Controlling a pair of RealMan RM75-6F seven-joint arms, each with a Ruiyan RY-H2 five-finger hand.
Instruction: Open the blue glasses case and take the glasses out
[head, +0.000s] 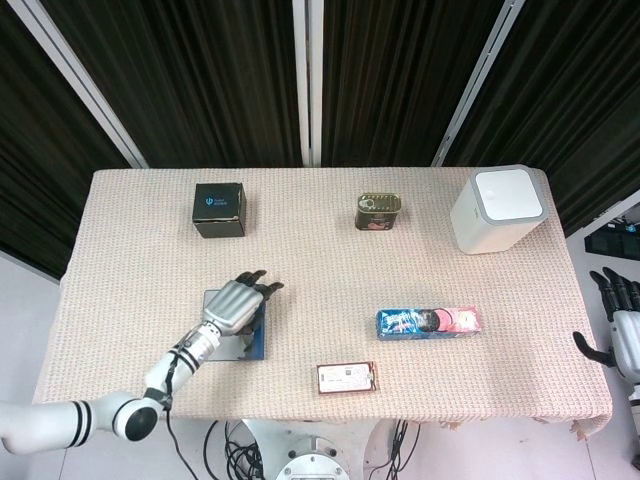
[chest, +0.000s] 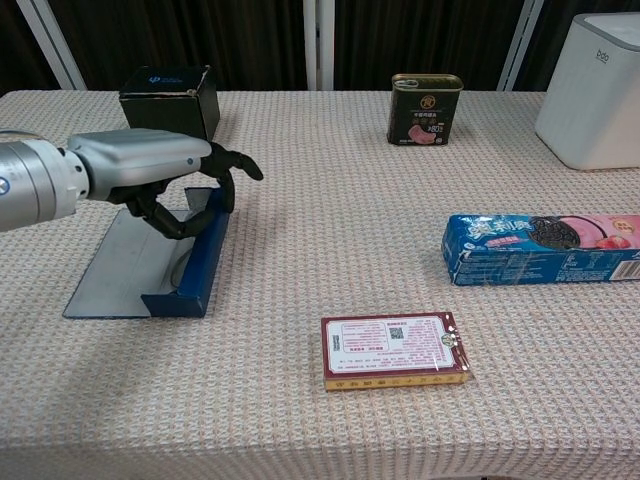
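Note:
The blue glasses case (chest: 196, 272) lies open on the table's front left, its grey lid (chest: 125, 268) folded flat to the left. In the head view the case (head: 256, 345) shows only partly under my left hand (head: 236, 304). My left hand (chest: 140, 165) arches over the case's far end, with its fingertips (chest: 226, 192) curled down to the blue tray. I see nothing gripped in it. A curved shape lies inside the tray; I cannot tell whether it is the glasses. My right hand (head: 625, 335) hangs off the table's right edge with its fingers spread and holds nothing.
A black box (chest: 168, 92) stands at the back left, a tin can (chest: 425, 109) at the back middle and a white appliance (chest: 595, 90) at the back right. A blue-and-pink cookie pack (chest: 540, 247) lies at the right. A red card box (chest: 395, 350) sits near the front edge.

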